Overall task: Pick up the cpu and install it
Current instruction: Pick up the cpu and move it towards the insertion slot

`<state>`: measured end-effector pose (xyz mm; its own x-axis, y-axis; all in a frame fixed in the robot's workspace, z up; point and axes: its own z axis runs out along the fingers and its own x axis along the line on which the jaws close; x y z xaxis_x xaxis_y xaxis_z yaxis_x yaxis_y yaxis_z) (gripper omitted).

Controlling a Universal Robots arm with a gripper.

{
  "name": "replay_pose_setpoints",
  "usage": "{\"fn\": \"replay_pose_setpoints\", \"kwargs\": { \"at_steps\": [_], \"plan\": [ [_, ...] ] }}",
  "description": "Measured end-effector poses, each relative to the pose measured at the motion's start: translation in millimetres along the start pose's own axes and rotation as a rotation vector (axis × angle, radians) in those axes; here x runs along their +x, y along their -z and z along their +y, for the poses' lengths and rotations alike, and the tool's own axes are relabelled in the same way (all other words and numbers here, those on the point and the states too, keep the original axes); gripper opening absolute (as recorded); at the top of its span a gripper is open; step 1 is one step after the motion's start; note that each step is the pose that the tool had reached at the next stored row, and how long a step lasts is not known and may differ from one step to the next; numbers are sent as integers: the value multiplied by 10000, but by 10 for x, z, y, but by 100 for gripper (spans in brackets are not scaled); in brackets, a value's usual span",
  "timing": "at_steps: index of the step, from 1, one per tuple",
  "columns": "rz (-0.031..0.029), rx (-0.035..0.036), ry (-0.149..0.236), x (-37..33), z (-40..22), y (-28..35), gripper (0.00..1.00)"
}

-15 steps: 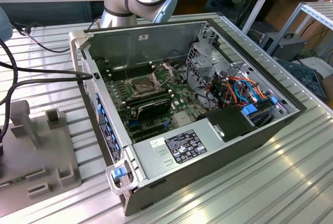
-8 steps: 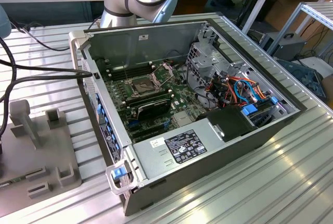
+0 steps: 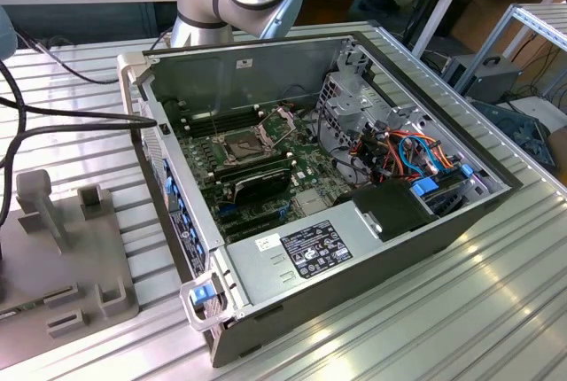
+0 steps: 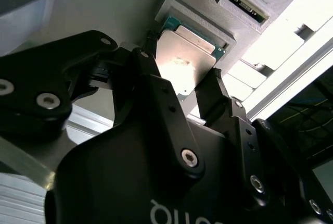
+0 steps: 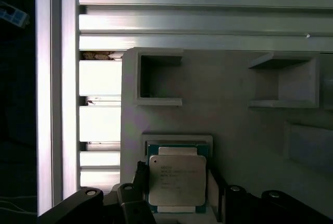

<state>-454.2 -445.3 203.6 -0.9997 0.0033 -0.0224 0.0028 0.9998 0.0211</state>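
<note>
The cpu (image 5: 177, 182) is gripped at its recess in the grey holder (image 5: 234, 130) on the table (image 5: 104, 78). The claw (image 5: 177, 172) straddles it, closed on its edges. Seating in the motherboard socket (image 3: 241, 143) remains.

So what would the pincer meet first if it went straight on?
The grey holder block, under the cpu in its grip: in both wrist views the pincer points straight at the block. How much gap is left is unclear.
</note>
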Motion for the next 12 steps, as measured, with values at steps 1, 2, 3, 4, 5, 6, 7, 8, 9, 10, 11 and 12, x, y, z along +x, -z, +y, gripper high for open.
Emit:
{"fn": "replay_pose_setpoints", "kwargs": {
  "at_steps": [1, 2, 3, 4, 5, 6, 7, 8, 9, 10, 11, 12],
  "plan": [
    [0, -1, 0, -1, 1, 32, 55],
    [0, 0, 0, -1, 1, 57, 55],
    [-1, -1, 0, -2, 2, 95, 55],
    [-1, -1, -1, -3, 3, 124, 55],
    [0, -1, -1, -4, 4, 159, 55],
    [-1, 0, 0, -5, 4, 189, 55],
    [-1, 0, -1, -5, 5, 225, 55],
    [0, -1, 0, -6, 5, 257, 55],
    [-1, -1, 0, -7, 6, 292, 55],
    [-1, -1, -1, -8, 7, 330, 55],
    [-1, -1, 0, -8, 8, 370, 55],
    [0, -1, 0, -9, 9, 404, 55]
  ]
}}
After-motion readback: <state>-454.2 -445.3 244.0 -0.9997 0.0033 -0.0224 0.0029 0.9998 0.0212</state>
